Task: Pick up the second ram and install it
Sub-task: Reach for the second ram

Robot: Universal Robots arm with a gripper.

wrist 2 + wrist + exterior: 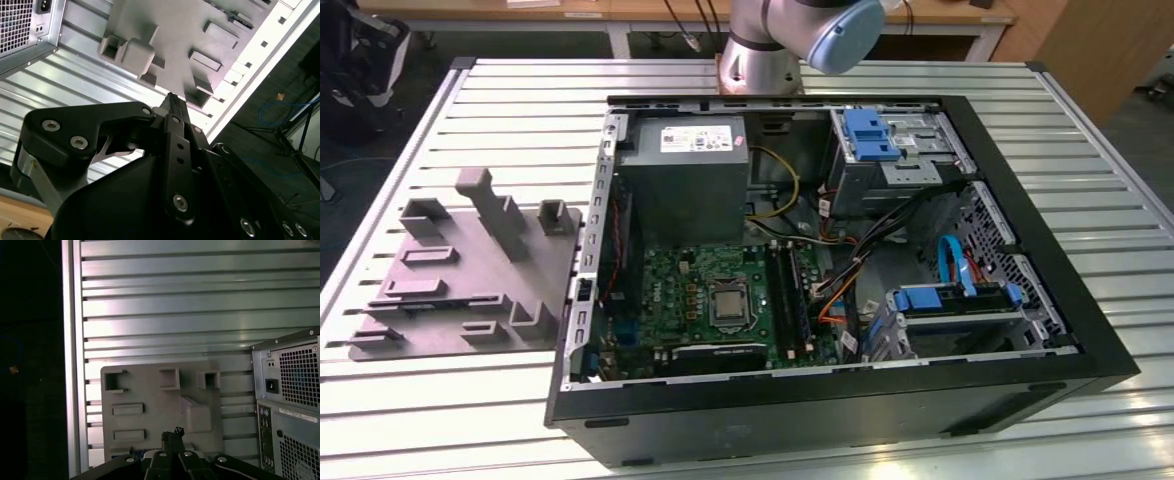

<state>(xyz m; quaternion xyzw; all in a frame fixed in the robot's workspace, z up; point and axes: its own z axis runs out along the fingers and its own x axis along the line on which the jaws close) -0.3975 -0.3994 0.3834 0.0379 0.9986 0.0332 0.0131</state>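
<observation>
On the slatted surface (454, 420), at 9 o'clock of the open computer case (720, 430) in the exterior view, 1 grey fixture tray (454, 258) is laid. Toward the tray's 6 o'clock end, the second ram (438, 299) is seen as 1 dark strip in the long slot. In the first wrist view the hand (172, 434) is held well above the tray, fingertips pressed together, nothing gripped.
</observation>
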